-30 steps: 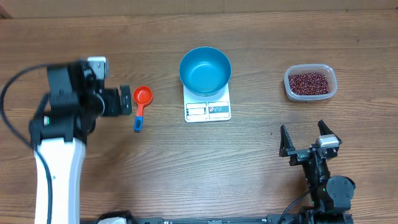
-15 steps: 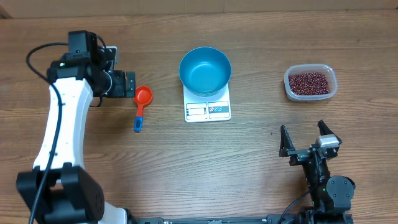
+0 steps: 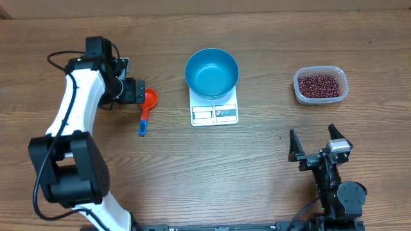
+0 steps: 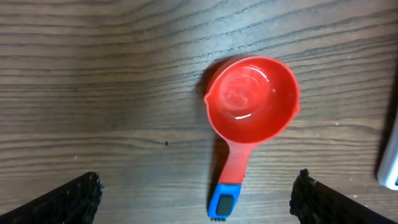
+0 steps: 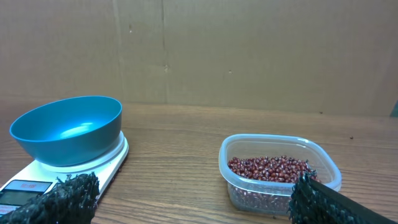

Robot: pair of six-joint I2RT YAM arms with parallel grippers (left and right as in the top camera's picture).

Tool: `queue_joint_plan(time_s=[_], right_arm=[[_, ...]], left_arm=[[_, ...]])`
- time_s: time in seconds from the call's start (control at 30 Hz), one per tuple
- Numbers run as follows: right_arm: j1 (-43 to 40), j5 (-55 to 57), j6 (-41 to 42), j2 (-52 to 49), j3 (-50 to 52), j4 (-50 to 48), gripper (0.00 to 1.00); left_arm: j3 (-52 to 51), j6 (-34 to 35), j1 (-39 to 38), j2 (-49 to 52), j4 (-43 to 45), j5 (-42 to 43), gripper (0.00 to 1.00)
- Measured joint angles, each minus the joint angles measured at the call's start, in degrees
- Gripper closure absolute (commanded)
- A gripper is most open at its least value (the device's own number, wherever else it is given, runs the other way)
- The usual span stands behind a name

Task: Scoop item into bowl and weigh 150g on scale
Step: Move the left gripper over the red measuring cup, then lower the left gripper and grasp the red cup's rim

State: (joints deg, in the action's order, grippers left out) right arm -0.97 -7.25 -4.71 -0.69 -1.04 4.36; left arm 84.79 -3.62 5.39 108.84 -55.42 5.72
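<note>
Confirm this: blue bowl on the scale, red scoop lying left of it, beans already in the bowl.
Wrong on one point: the overhead view shows the blue bowl empty; the beans lie in the clear tub. Bowl on the scale and red scoop left of it stand.

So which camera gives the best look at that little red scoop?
The left wrist view: the red scoop looms large from above, its empty cup and blue-tipped handle clear. Overhead shows it small, its cup edge hidden behind the left end effector. The right wrist view misses it.
</note>
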Motion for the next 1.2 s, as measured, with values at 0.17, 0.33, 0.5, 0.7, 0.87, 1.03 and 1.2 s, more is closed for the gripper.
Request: queue_joint_plan(time_s=[0.17,0.33,0.5,0.7,0.87,1.03,1.2], right_arm=[[0.0,0.0,0.0,0.0,0.0,0.0,0.00],[0.0,0.0,0.0,0.0,0.0,0.0,0.00],[0.0,0.0,0.0,0.0,0.0,0.0,0.00],[0.0,0.0,0.0,0.0,0.0,0.0,0.00],[0.0,0.0,0.0,0.0,0.0,0.0,0.00],[0.0,0.0,0.0,0.0,0.0,0.0,0.00],[0.0,0.0,0.0,0.0,0.0,0.0,0.00]], left_arm=[[0.0,0.0,0.0,2.3,1.7,0.0,0.00],[0.0,0.0,0.0,3.9,3.6,0.0,0.00],[0.0,0.0,0.0,4.6,5.6,0.0,0.00],[0.0,0.0,0.0,4.7,6.1,0.0,0.00],[0.0,0.0,0.0,4.7,6.8,0.0,0.00],[0.0,0.0,0.0,4.7,7.5,0.0,0.00],[-0.2,0.0,0.0,4.7,9.1,0.0,0.01]])
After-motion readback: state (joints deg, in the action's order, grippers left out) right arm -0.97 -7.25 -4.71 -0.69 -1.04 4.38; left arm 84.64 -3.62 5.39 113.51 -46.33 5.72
